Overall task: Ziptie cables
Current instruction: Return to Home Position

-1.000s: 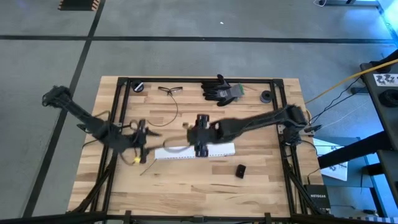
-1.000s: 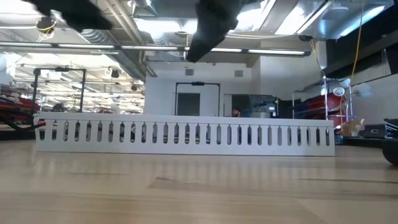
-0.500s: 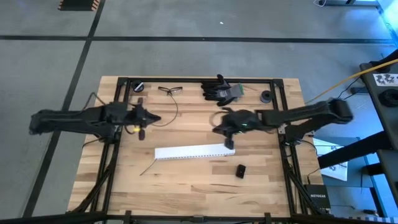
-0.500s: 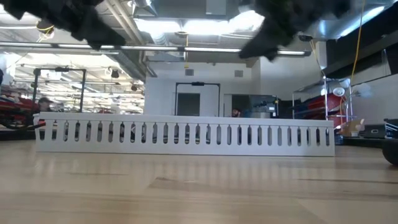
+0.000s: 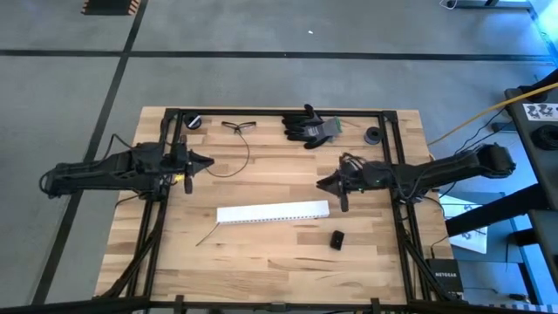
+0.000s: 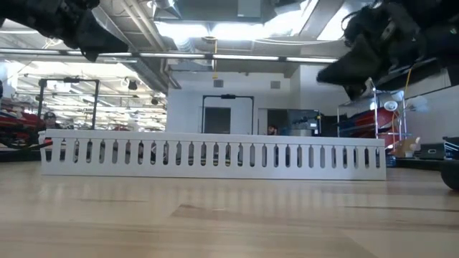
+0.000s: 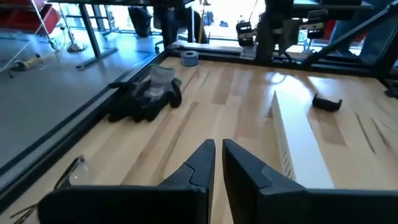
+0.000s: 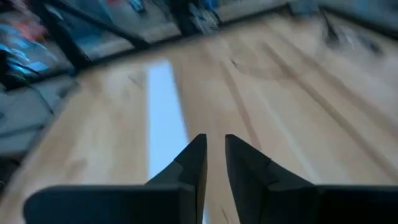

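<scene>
Two grippers off white duct [image 5: 273,212]: left gripper [image 5: 207,162] well apart beyond duct's left end, right gripper [image 5: 321,184] near right end. Both fingers nearly touching, empty. Cables: one on the table between the glasses and the left gripper, a thin one near duct's left end.

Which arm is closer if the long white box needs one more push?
Probably the right. In the high view the right gripper hovers just beyond the white duct's right end; the left gripper sits farther off, near the table's left edge.
</scene>
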Robot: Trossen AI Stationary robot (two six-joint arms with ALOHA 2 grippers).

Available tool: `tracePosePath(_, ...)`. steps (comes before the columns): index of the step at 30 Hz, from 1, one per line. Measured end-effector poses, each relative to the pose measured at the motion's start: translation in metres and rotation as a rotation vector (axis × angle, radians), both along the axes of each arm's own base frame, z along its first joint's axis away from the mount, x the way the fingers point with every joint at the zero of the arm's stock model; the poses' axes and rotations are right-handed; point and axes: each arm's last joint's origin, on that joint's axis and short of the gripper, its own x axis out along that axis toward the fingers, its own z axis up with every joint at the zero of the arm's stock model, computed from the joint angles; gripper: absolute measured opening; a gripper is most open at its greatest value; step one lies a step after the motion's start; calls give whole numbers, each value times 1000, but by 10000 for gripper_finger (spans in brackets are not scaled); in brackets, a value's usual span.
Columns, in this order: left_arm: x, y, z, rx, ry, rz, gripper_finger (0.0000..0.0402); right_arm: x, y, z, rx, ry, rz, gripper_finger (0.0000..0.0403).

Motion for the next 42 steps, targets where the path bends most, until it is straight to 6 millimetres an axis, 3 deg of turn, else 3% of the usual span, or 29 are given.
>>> tracePosePath(5, 1, -1, -11, 8, -16, -46, 15, -15, 0, -7, -71, -216, 70, 44)
tracePosePath(12, 0, 1, -30, 8, -64, -30, 15, -38, -1, -10, -81, -235, 60, 44)
tracePosePath(24, -9, -1, -45, -19, -127, -87, 15, -75, -6, 6, -168, -311, -25, 44)
tracePosePath(34, -14, -3, -72, -48, -174, -114, 15, -80, -5, 0, -214, -303, 3, 44)
tracePosePath(37, -13, -3, -73, -55, -178, -125, 15, -79, -5, -18, -202, -310, 3, 44)
tracePosePath(42, -13, -3, -72, -49, -182, -129, 15, -79, -6, -20, -191, -287, -23, 44)
